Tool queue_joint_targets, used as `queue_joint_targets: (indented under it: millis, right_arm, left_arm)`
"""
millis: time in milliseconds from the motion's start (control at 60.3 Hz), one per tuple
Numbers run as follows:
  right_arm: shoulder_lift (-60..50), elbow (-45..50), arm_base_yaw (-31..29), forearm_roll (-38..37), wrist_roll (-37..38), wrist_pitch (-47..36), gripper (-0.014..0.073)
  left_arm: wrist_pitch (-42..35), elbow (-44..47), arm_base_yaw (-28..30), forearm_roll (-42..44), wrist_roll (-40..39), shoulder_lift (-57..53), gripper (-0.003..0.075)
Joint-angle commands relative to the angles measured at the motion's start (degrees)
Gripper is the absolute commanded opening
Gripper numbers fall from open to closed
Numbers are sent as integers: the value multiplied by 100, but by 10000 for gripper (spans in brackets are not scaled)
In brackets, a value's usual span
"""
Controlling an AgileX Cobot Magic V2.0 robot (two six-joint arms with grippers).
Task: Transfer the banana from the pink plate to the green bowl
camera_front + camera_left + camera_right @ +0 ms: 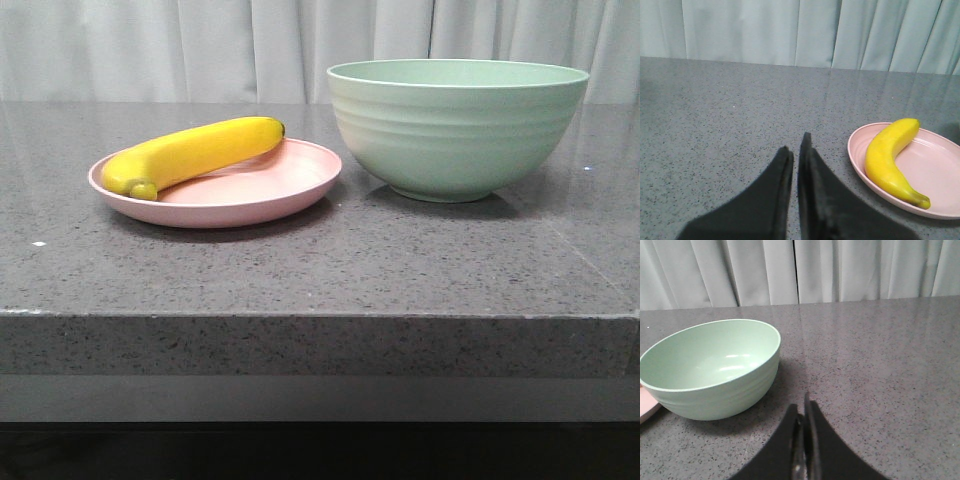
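Nothing picked up yet: banana point(195, 153) lying across the pink plate point(270, 190) on the grey speckled counter point(320, 270), stem end toward the near left rim, dark tip toward the far side and slightly over the rim. Green bowl point(455, 130) standing just beside the plate on the right, empty inside as far as the right wrist view shows. Possible trouble from here, as a judgement only: smooth curved skin, so a pinch near one end likely to let the fruit swing or slip out; a pinch too low likely to catch the plate rim and drag or tip the shallow plate; a carry too low likely to knock the tall wall of the bowl, much higher than the plate; a release from too high likely to make the banana bounce or rest across the rim instead of inside. Left pincer point(796, 145) with the two dark fingers almost together, only a thin slit between them, holding nothing. Right pincer point(802, 407) also pressed together and empty. Banana point(890, 160) near the left pincer but apart from it, off to the side and a little ahead, no contact with plate point(940, 165) or fruit. Bowl point(705, 370) near the right pincer, ahead and to the side, not touching. Neither arm visible in the front view.
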Motion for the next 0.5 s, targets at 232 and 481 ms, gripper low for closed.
queue_joint_targets:
  millis: [232, 481]
  right_arm:
    - [87, -194, -34, -61, -22, -452, 575]
    - [87, -194, -34, -61, -22, -460, 580]
  left_arm:
    - [-405, -135, 4, -40, -41, 95, 628]
    - [627, -1146, -180, -46, 281, 1260, 617]
